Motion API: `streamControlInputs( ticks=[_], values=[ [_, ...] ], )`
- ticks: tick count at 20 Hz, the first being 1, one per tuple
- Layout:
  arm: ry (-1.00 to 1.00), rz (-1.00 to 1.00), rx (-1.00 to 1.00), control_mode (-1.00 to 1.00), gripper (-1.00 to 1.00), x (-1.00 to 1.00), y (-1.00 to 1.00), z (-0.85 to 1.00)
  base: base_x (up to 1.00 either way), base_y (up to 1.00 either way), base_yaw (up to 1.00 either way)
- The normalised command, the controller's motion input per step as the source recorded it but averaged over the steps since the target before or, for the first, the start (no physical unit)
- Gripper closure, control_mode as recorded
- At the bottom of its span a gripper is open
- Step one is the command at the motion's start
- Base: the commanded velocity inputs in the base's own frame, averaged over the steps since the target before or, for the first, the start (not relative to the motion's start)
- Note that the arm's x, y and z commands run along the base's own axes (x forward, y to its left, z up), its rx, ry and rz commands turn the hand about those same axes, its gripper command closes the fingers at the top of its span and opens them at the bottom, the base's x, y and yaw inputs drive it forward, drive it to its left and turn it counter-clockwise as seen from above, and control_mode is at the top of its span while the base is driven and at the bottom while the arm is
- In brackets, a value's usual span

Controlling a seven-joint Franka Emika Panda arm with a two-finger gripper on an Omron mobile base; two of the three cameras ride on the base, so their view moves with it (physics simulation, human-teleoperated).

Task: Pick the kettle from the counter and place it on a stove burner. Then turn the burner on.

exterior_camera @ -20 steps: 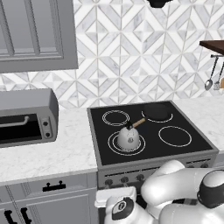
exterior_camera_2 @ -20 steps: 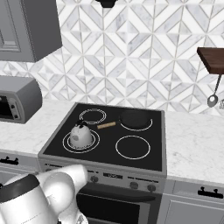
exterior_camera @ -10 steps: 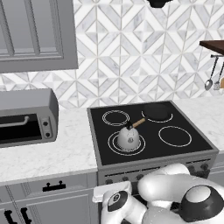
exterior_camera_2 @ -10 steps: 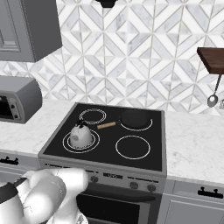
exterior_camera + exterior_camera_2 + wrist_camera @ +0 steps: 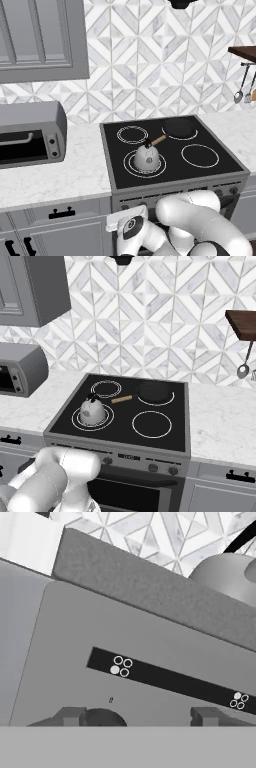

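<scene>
Your two base views look forward and down from either side, sharing the cooktop (image 5: 170, 150) (image 5: 125, 416); your hand view sits close against the stove's front panel (image 5: 125, 682).

Arm (image 5: 200, 225) dropped lower toward stove front; fingers (image 5: 70, 716) narrowing.

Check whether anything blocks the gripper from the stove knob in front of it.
In the hand view nothing visible does: the gripper faces the grey stove front, with a dark knob right between its finger tips. The kettle already sits on the stove burner.
</scene>
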Motion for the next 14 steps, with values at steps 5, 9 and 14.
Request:
streamControlInputs(
  ticks=[5, 9, 14],
  values=[
    [0.0, 0.0, 0.08, -1.0, -1.0, 0.04, 0.0, -0.56, 0.0, 0.0, 0.0],
    [0.0, 0.0, 0.09, -1.0, -1.0, 0.23, -0.1, -0.42, 0.0, 0.0, 0.0],
    [0.0, 0.0, 0.05, -1.0, -1.0, 0.08, -0.27, -0.21, 0.0, 0.0, 0.0]
  ],
)
